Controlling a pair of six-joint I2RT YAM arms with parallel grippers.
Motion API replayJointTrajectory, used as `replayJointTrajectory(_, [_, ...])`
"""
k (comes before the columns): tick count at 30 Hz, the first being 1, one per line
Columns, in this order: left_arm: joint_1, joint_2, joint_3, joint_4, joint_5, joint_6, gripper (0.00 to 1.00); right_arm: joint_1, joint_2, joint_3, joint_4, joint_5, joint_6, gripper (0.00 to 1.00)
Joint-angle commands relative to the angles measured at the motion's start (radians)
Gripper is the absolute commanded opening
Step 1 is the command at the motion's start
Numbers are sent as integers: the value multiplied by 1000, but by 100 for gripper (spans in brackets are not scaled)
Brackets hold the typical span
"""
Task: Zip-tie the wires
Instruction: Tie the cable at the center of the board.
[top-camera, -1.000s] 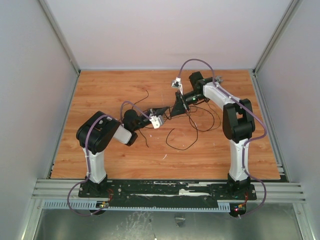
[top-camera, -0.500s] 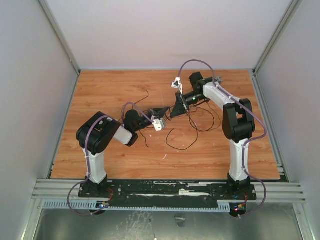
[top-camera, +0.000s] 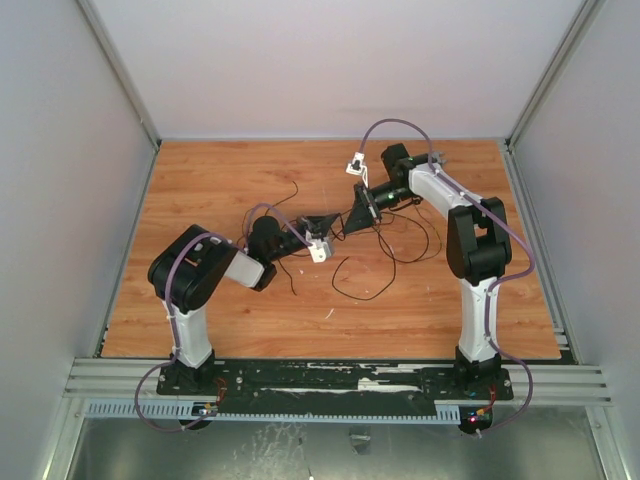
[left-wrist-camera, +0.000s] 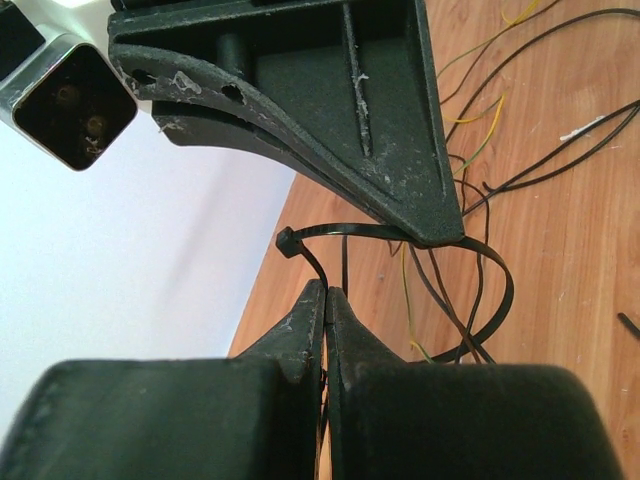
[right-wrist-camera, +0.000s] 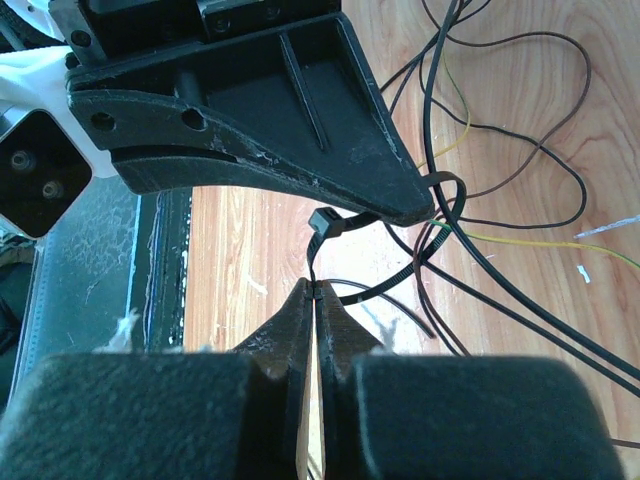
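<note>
now i read both jaws clamped.
left gripper (left-wrist-camera: 326, 292) and right gripper (right-wrist-camera: 313, 287) pinch the zip tie (left-wrist-camera: 498, 290) looped around the wires (left-wrist-camera: 440, 300).

Zip tie (right-wrist-camera: 400, 272) tail hidden; wires (right-wrist-camera: 430, 110) cropped.

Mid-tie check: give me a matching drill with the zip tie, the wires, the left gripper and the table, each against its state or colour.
1. zip tie
2. wires
3. left gripper
4. table

A. light brown wood
B. shut on the strap
C. loose curls spread out
D. one loop, pinched by fingers

Pairs: 1-D, 2-C, 3-B, 4-A
</note>
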Motion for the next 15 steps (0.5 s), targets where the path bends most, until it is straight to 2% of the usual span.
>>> replayJointTrajectory(1, [-20,-30,12,-28,29,31,0,-13,-17,19,-17,-49,3,0])
replayJointTrajectory(15, [-42,-47,14,-51,4,73,0,-13,-11,23,-21,-71,15,0])
